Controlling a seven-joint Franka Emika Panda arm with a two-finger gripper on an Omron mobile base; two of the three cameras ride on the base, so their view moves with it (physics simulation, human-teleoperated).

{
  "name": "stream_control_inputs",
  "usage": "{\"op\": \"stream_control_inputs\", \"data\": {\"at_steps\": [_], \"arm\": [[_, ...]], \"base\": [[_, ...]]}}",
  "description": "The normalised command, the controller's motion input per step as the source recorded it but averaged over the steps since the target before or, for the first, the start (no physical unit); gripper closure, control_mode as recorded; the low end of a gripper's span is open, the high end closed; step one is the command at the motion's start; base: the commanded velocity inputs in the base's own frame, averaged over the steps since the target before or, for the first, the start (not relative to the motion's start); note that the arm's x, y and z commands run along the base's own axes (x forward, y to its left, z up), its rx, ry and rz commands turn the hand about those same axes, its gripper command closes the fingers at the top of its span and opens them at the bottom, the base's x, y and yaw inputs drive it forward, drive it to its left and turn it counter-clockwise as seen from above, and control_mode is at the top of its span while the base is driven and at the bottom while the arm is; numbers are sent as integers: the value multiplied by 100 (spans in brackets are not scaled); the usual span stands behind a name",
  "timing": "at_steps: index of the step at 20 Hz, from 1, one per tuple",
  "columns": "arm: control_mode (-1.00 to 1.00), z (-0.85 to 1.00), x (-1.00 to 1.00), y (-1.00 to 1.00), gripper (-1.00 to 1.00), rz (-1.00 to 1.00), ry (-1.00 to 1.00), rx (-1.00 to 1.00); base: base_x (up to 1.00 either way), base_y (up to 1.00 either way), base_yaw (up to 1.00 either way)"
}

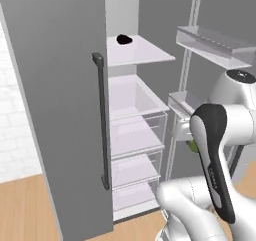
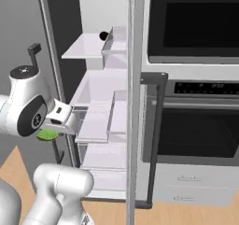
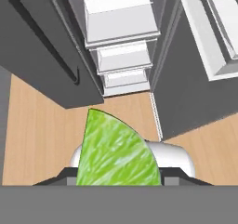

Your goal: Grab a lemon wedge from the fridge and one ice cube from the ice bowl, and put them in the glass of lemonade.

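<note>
The pincer (image 3: pixel 118 183) grips the lemon wedge (image 3: pixel 116 155) before the open fridge (image 1: pixel 55 110), the wedge hiding its fingertips and mostly hidden behind the arm in both base views.

Black lump (image 1: pixel 124 39) — on the fridge's top shelf
</note>
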Motion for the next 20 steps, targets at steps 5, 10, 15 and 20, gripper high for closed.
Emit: {"op": "stream_control_inputs", "data": {"at_steps": [5,10,15,20], "arm": [[100,0,0,0,100,0,0,0],[100,0,0,0,100,0,0,0],[100,0,0,0,100,0,0,0],[100,0,0,0,100,0,0,0]], "base": [[-100,0,0],[-99,-27,-17],[-70,-50,-51],[-35,-87,-49]]}}
